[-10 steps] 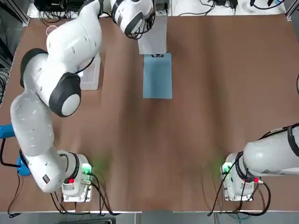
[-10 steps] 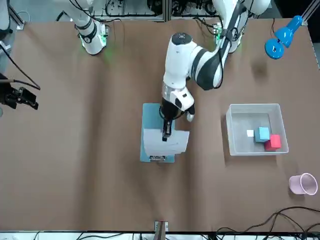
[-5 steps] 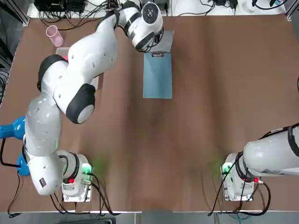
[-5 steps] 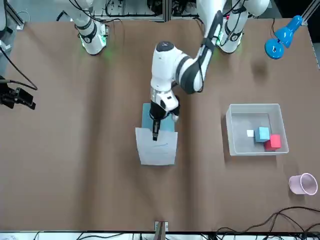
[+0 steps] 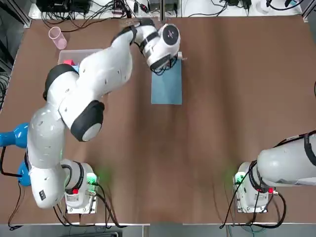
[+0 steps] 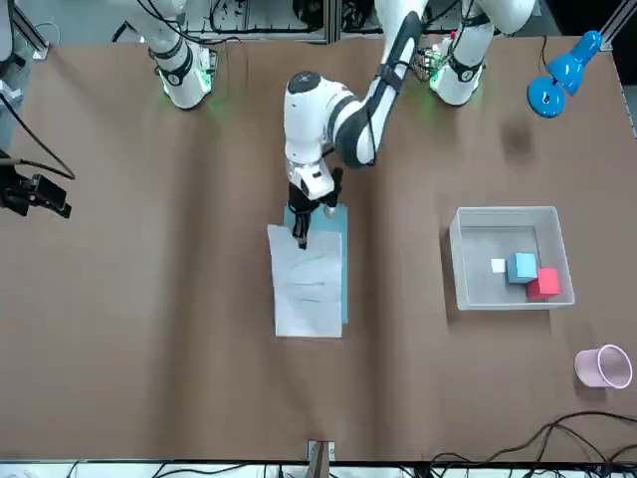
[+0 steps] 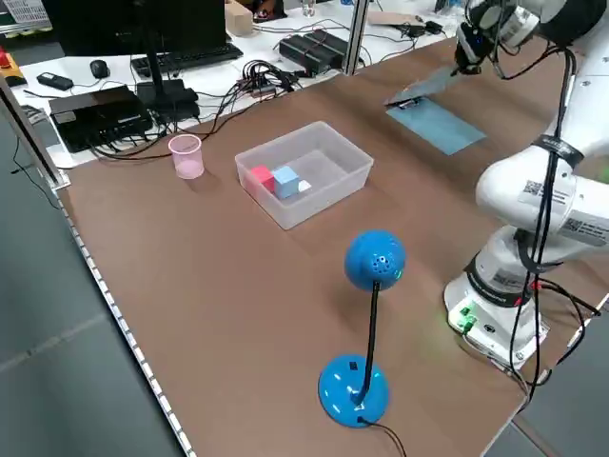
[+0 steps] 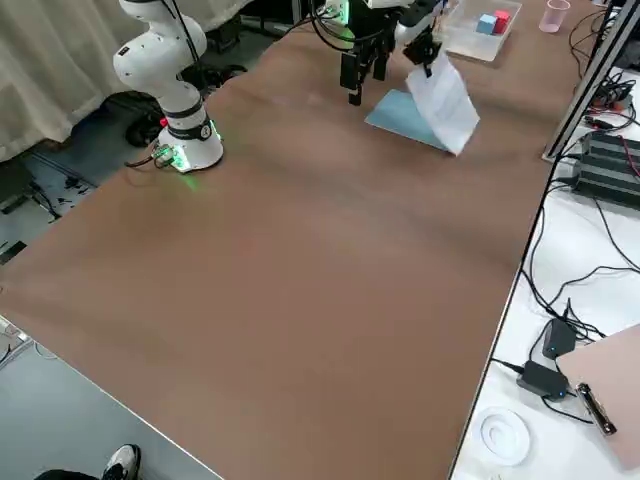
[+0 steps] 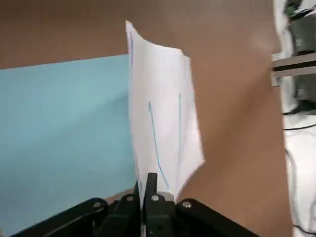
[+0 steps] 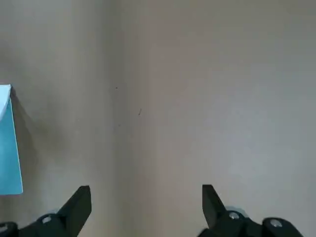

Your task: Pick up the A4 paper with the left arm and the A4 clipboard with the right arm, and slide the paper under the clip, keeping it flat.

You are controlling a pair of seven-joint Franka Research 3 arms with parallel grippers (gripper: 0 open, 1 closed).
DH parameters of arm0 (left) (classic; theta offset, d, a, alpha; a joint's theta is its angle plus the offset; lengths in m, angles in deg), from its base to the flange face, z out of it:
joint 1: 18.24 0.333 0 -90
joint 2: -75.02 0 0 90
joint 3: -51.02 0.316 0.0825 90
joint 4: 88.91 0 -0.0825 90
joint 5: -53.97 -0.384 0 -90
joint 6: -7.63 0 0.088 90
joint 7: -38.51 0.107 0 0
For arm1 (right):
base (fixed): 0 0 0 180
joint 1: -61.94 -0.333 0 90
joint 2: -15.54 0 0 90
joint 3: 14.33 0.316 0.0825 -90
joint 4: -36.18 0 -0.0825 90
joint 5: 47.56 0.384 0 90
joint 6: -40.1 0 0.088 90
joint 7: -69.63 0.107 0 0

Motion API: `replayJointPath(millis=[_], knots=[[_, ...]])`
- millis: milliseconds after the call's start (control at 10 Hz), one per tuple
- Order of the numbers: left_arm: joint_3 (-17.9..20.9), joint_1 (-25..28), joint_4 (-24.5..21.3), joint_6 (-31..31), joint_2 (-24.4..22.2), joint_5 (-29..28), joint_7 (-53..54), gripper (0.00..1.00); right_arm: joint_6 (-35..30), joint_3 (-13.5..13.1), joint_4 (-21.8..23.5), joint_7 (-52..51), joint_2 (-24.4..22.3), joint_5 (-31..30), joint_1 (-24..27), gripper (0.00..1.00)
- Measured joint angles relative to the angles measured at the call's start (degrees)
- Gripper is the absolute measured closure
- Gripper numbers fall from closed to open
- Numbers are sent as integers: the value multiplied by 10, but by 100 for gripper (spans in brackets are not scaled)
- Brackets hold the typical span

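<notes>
Reading the table from the robot's side with 12 at the far edge, going left to right: a blue lamp [image 5: 20,136] is sitting at 9 o'clock. Between 10 and 11, a pink cup [image 5: 58,38] is standing near the clear bin [image 6: 462,289], which is holding a red cube [image 6: 543,284], a blue cube [image 6: 521,267] and a small white block [image 6: 498,266]. Up at 12, the blue clipboard [image 5: 166,89] is lying flat and the left gripper [image 9: 143,178] is pinching the paper [image 6: 307,284] shut between its fingers. The sheet is curling and tilting above the board, partly covering it, and showing thin blue pen strokes, no words I'm making out. The clip is showing under the lifted sheet. Between 3 and 4, the right gripper [image 10: 147,188] is hanging wide open, holding nothing. Label-wise, the left arm is wearing a QR-style square [image 5: 42,195] and a printed label [image 7: 584,228], both too small to read.
</notes>
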Motion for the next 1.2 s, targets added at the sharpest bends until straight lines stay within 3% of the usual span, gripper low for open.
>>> replayJointPath(millis=[300,700,1200], knots=[[1,-2,-4,-39,-1,14,0,99,0,0,0,0,0,0,0,1],[-1,-9,-9,-46,-2,138,-3,99,0,0,0,0,0,0,0,1],[-27,-11,-22,-82,-9,189,-4,99,0,0,0,0,0,0,0,1]])
